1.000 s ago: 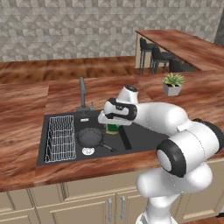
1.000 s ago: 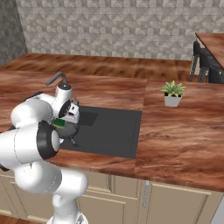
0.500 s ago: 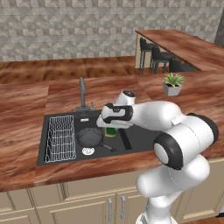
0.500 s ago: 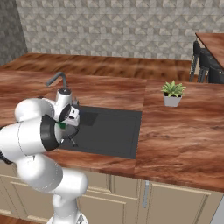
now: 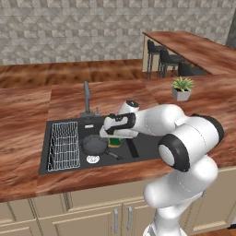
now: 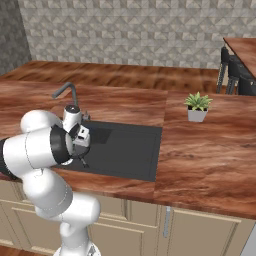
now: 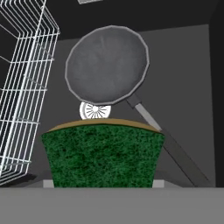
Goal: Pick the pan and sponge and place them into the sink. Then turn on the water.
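Note:
The sponge (image 7: 103,157), green face toward the camera with a yellow edge on top, is held in my gripper (image 7: 103,183), which is shut on it. In the left base view the sponge (image 5: 114,141) hangs low inside the black sink (image 5: 148,144), just right of the pan (image 5: 94,144). The pan (image 7: 107,63) lies flat on the basin floor, and its long handle (image 7: 166,144) runs out past the sponge. The silver drain (image 7: 94,110) peeks out between the pan and the sponge. The dark faucet (image 5: 86,97) stands behind the basin with no stream showing.
A white wire rack (image 5: 63,145) fills the sink's left part, close to the pan. A potted plant (image 5: 181,87) stands on the wooden counter to the right. The sink's right half (image 6: 130,147) is bare, and the faucet (image 6: 65,90) arches over its back left corner.
My hand has sunk lower into the sink with the sponge still in it, and drifted slightly toward the pan. The pan has not moved.

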